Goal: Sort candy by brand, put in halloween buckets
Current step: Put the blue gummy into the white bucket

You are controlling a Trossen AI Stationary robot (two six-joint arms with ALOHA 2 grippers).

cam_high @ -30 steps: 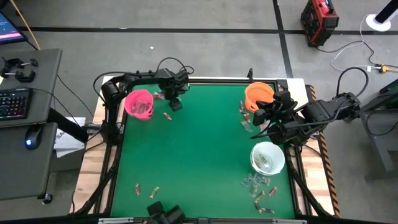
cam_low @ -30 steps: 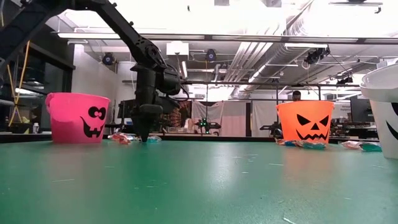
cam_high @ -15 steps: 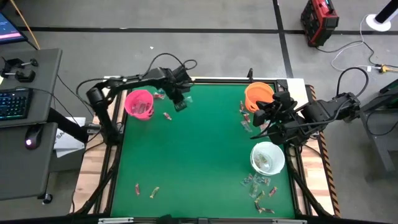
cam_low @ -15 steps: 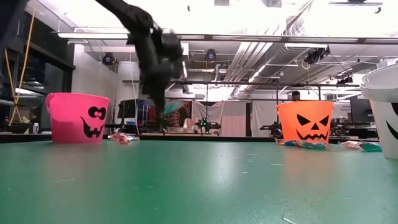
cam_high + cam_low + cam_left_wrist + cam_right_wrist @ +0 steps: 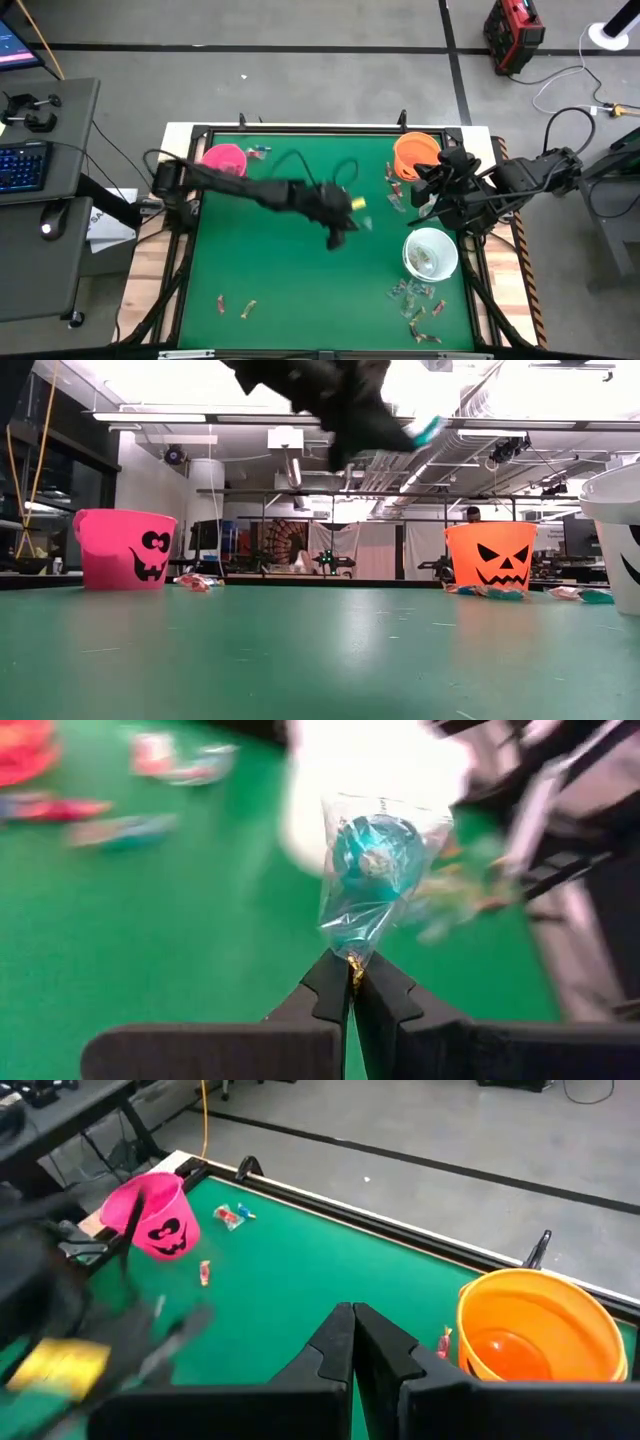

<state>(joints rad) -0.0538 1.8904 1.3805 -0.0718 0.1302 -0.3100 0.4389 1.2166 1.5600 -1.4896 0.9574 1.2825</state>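
Note:
My left gripper (image 5: 352, 226) is high over the middle of the table, shut on a teal candy in a clear wrapper (image 5: 375, 870). From table height the candy (image 5: 428, 430) shows well above the surface. The pink bucket (image 5: 224, 158) stands far left, the orange bucket (image 5: 415, 152) far right and the white bucket (image 5: 430, 252) right of centre, each on its base. My right gripper (image 5: 352, 1320) hangs shut and empty by the orange bucket (image 5: 540, 1325). My left gripper pinches the wrapper's twisted end (image 5: 352, 962) between its two fingertips. The candy stands out beyond the fingers, lifted clear of the table. The fingers slant downward, pointing toward the table's right side.
Loose candies (image 5: 393, 190) (image 5: 258, 152) lie beside the orange bucket, in front of the white bucket (image 5: 415, 305), near the front left (image 5: 235, 305) and by the pink bucket. The green mat in the middle of the table is bare.
My left gripper has risen from the table beside the pink bucket with the teal candy. It has swung fast toward the table's right, to the middle, and has tipped from pointing straight down to a slant. The candy has been lifted clear of the table.

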